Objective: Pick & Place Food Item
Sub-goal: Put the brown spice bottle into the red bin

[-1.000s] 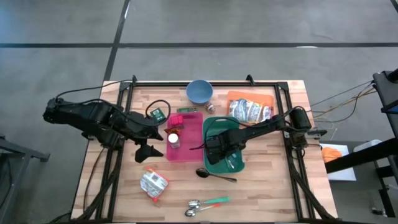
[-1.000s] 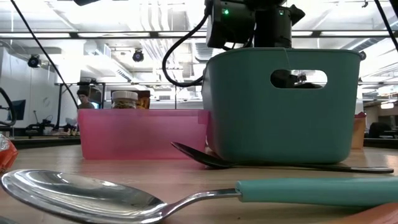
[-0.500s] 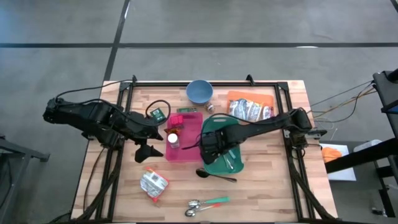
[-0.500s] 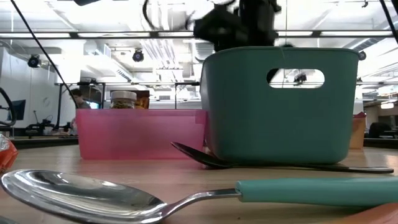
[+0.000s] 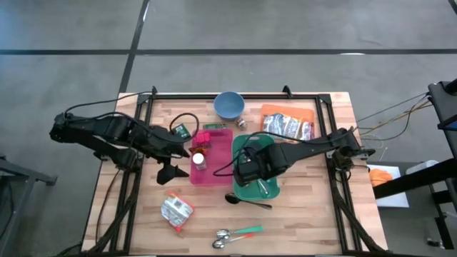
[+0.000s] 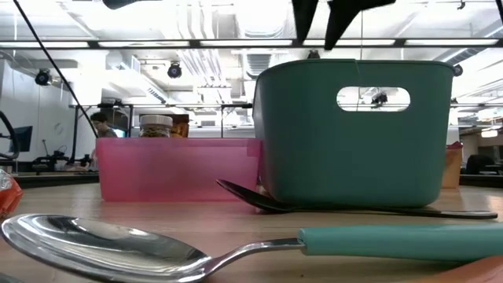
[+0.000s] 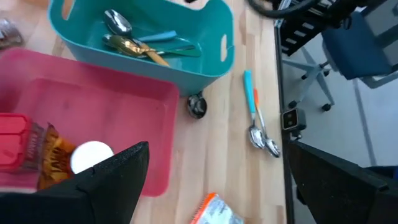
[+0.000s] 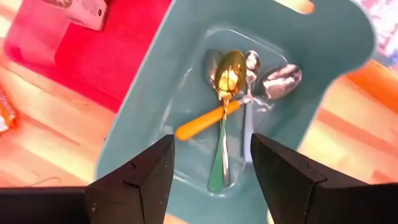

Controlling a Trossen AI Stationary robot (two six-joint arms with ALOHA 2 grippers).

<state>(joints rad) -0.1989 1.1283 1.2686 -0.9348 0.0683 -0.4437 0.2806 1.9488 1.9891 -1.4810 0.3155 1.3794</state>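
Note:
A silver and orange food packet (image 5: 176,212) lies flat on the table near its front edge. The pink bin (image 5: 223,168) holds a jar (image 5: 199,160) and a red packet (image 7: 15,149). Beside it stands the teal bin (image 5: 270,187), with several spoons (image 8: 231,99) lying on its floor. My right gripper (image 8: 211,186) hangs open above the teal bin, pointing steeply down, with nothing between its fingers. My left gripper (image 7: 217,186) stands wide open over the pink bin's left side, touching nothing.
A blue bowl (image 5: 228,105) stands at the far edge. An orange tray (image 5: 307,114) at the far right holds a silver packet (image 5: 285,127). A black spoon (image 5: 246,200) lies in front of the teal bin, and two spoons (image 5: 235,234) lie near the front edge.
My right gripper has risen straight up out of the teal bin and now hangs clear above its rim. The spoons stay on the bin's floor. The left arm has kept still.

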